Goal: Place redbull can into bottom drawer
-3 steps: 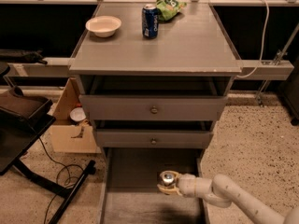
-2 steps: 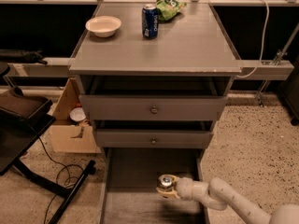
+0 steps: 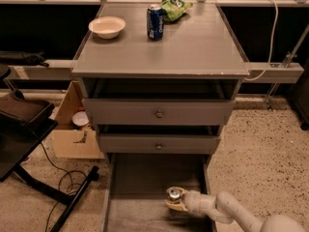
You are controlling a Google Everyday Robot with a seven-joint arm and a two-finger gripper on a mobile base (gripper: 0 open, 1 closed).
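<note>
Item: redbull can, slim metal cylinder, silver top showing, long axis upright. Located lower centre of frame, inside bottom drawer, on or just above its flat grey floor; cannot tell which. Gripped by gripper, pale fingers clasped round the can's body, smooth white arm entering from lower right. Judged next: straight down, then release. Upper frame, on matte grey cabinet top: dark-blue soda can, cream bowl, green bag.

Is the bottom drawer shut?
No, the bottom drawer is pulled open, and the gripper holds the redbull can over its floor.
</note>
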